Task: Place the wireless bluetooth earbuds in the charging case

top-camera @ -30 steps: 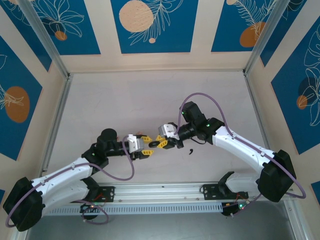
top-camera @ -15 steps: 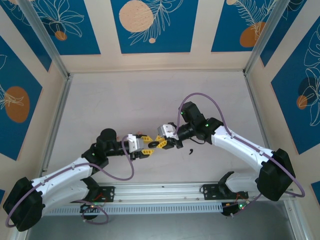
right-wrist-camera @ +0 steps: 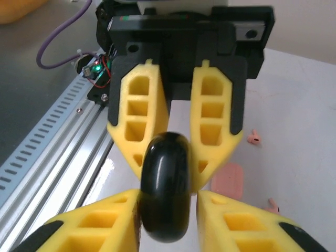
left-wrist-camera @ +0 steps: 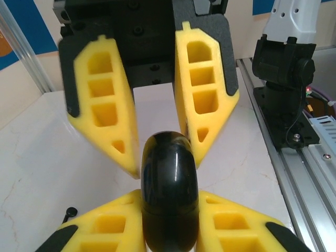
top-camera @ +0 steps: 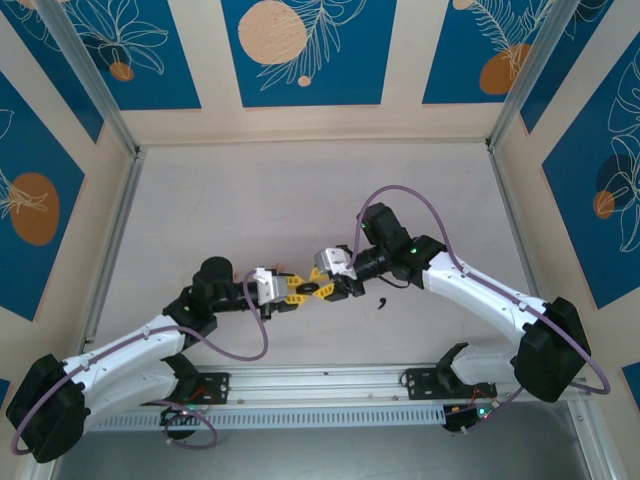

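A glossy black charging case (left-wrist-camera: 169, 194) hangs above the table between both grippers, at the middle of the top view. My left gripper (left-wrist-camera: 169, 192) is shut on it, both yellow pads pressed to its sides. My right gripper (right-wrist-camera: 169, 192) faces it from the opposite side with its jaws parted; a narrow gap shows beside the case (right-wrist-camera: 165, 184). In the top view the left gripper (top-camera: 298, 297) and the right gripper (top-camera: 320, 291) meet tip to tip. One black earbud (top-camera: 383, 302) lies on the table to the right of them, also seen small (left-wrist-camera: 68, 212) from the left wrist.
A salmon-pink case (right-wrist-camera: 227, 180) lies flat on the table under the grippers. Two small pink earbuds (right-wrist-camera: 254, 138) (right-wrist-camera: 270, 206) lie near it. The aluminium rail (top-camera: 320, 385) runs along the near edge. Walls enclose the table on three sides.
The left gripper has closed onto the black case. The right gripper, shut on it before, has parted its jaws. The two grippers stand as far apart as before.
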